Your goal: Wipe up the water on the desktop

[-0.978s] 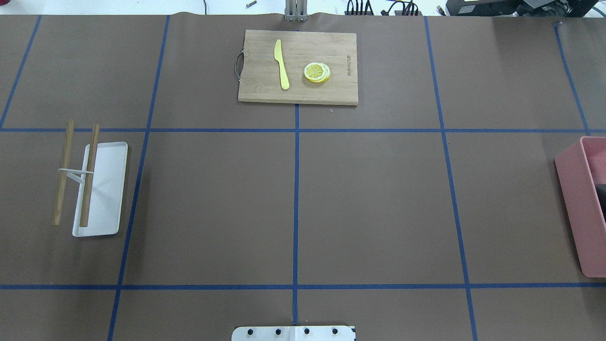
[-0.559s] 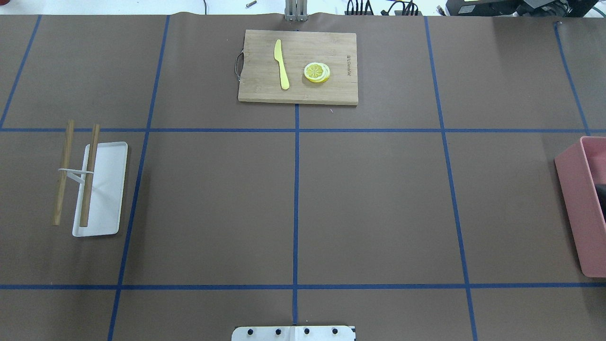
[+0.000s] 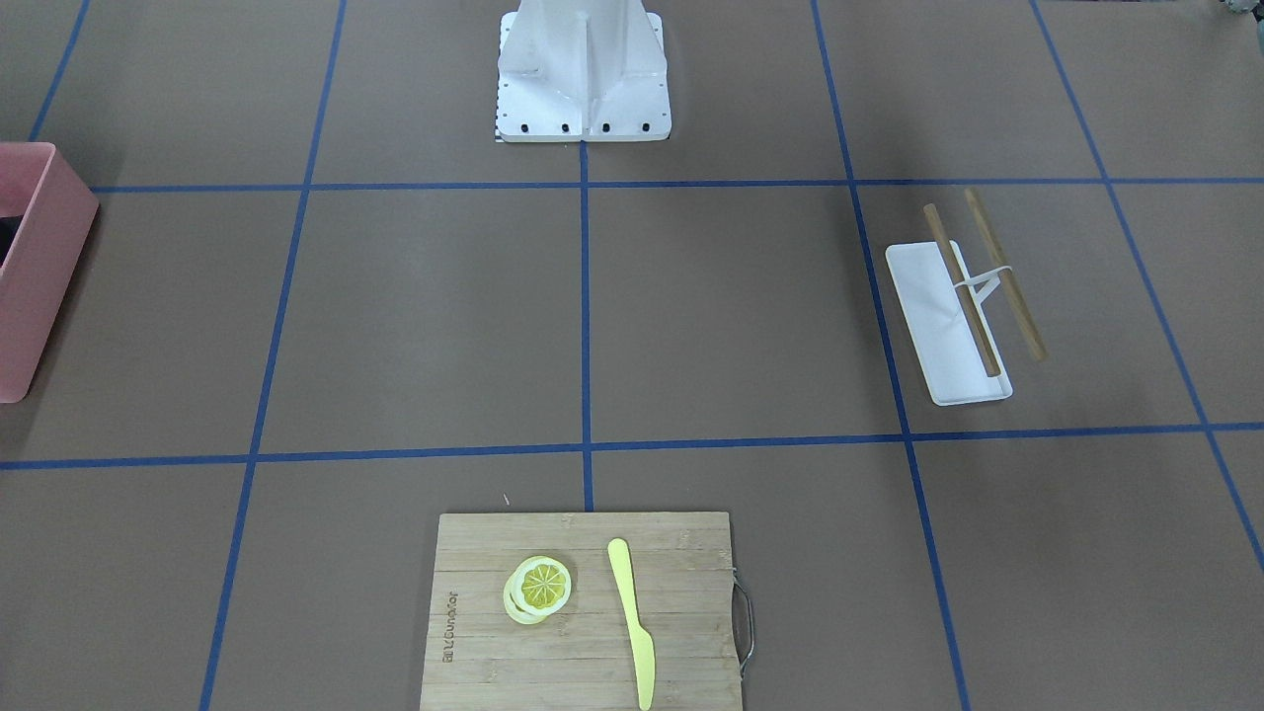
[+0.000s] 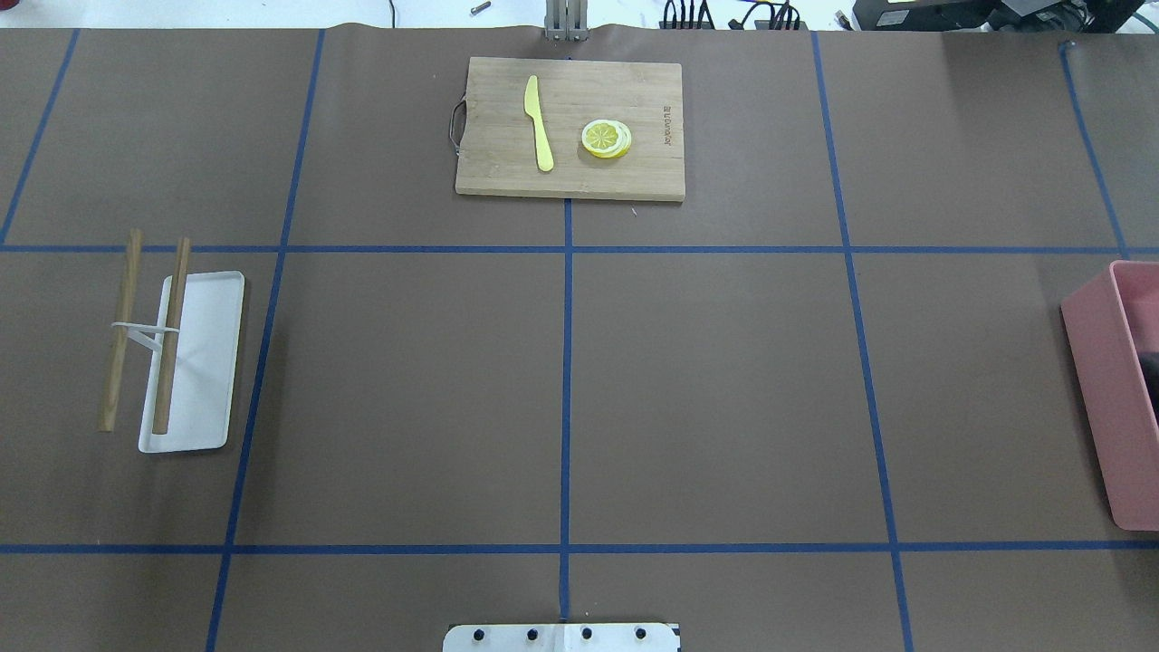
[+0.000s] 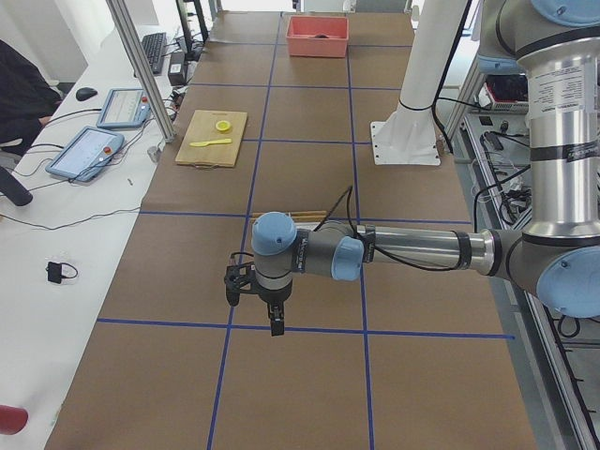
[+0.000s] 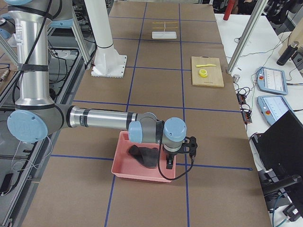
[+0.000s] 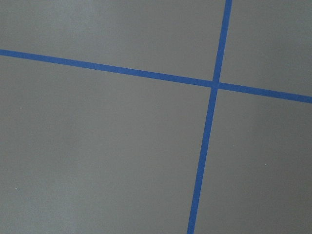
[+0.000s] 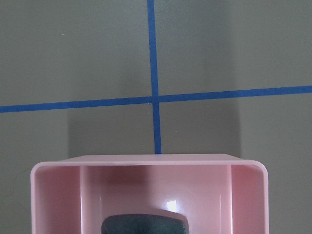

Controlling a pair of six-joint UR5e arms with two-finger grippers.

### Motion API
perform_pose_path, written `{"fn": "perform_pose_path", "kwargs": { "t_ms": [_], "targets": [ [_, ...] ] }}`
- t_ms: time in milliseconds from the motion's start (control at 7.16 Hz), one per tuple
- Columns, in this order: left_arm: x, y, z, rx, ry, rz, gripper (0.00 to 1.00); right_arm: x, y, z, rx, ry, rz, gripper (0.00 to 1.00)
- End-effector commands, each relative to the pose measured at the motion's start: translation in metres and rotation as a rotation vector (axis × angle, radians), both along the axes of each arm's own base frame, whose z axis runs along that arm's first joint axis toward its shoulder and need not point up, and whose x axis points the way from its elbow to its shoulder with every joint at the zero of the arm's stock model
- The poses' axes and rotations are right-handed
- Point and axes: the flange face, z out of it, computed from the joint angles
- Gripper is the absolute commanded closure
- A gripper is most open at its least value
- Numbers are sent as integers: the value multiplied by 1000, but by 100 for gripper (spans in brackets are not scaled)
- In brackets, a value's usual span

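Note:
The desktop [image 4: 724,380] is a matte brown surface crossed by blue tape lines; I see no water on it in any view. A pink bin [image 4: 1109,389] at the right end holds a dark cloth [image 6: 144,153], which also shows in the right wrist view [image 8: 144,224]. My right gripper [image 6: 182,152] hangs over the bin's end and shows only in the exterior right view, so I cannot tell its state. My left gripper [image 5: 262,305] hangs over bare desktop near a tape crossing and shows only in the exterior left view; I cannot tell its state either.
A bamboo cutting board [image 4: 570,127] at the far middle carries a yellow knife [image 4: 540,122] and lemon slices [image 4: 606,139]. A white tray [image 4: 204,380] with a rack of two wooden bars [image 4: 172,335] stands on the left. The robot's base plate [image 4: 561,637] sits at the near edge.

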Motion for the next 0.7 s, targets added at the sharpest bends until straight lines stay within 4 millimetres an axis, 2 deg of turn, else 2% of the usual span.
{"fn": "perform_pose_path", "kwargs": {
  "t_ms": [0,559],
  "targets": [
    [0,0,-1,0,0,-2,2,0,-1,-1,0,0,1,0],
    [0,0,-5,8,2,-4,2,0,-3,-4,6,0,2,0]
  ]
}}
